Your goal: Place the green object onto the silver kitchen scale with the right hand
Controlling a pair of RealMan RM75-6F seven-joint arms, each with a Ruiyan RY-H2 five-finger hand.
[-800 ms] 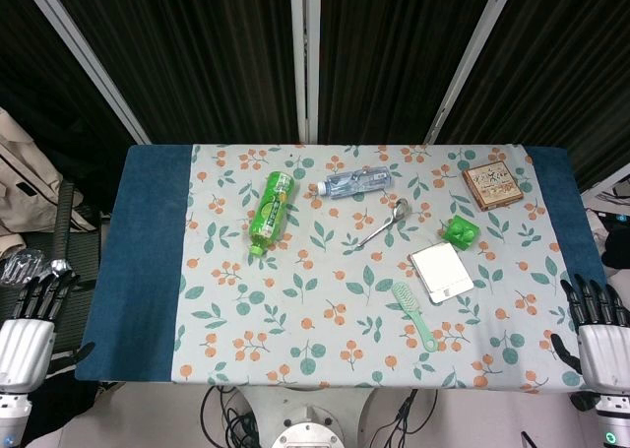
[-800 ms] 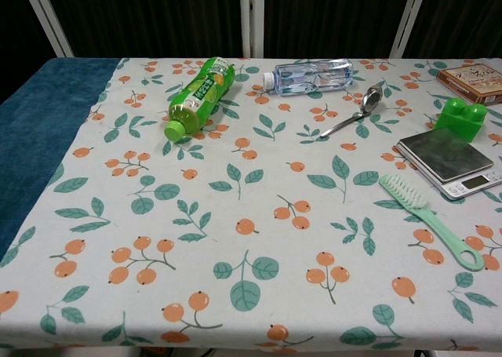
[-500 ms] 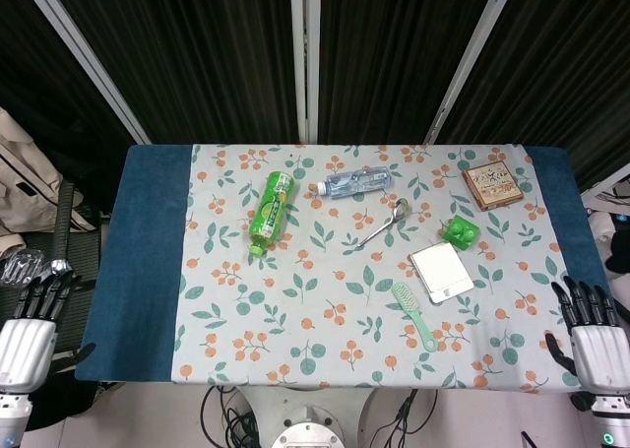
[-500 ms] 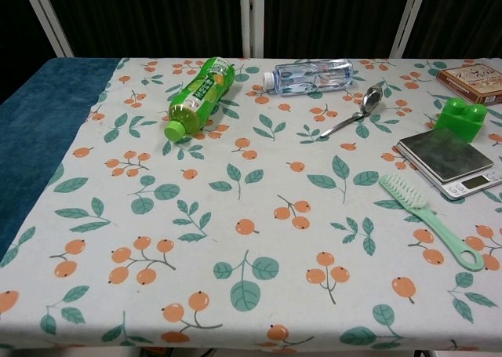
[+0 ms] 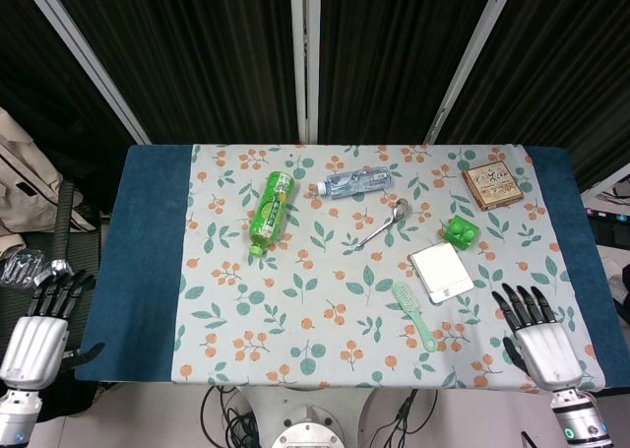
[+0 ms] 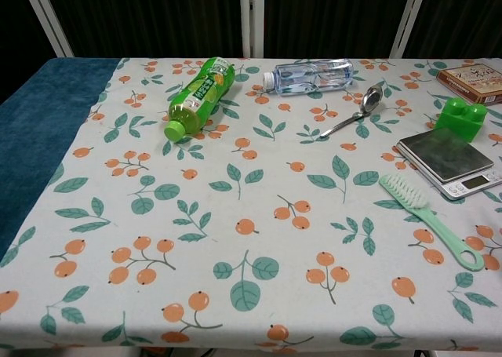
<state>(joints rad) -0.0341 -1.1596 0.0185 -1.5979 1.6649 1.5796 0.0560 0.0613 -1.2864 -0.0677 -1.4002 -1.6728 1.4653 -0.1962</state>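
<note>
A small green toy block (image 5: 460, 231) (image 6: 461, 118) sits on the floral cloth just behind the silver kitchen scale (image 5: 442, 272) (image 6: 448, 161). Over the table's front right corner hovers my right hand (image 5: 539, 342), fingers spread and holding nothing, well in front of and to the right of the scale. My left hand (image 5: 37, 332) hangs off the table's left front corner, fingers apart and empty. Neither hand shows in the chest view.
A green bottle (image 5: 270, 210) and a clear water bottle (image 5: 355, 182) lie at the back. A spoon (image 5: 384, 223) lies left of the block, a mint brush (image 5: 413, 313) in front of the scale, a brown box (image 5: 492, 183) at the back right.
My right hand has moved left and inward, from beyond the table's right edge to above its front right corner. The left hand has shifted slightly. The objects stayed put.
</note>
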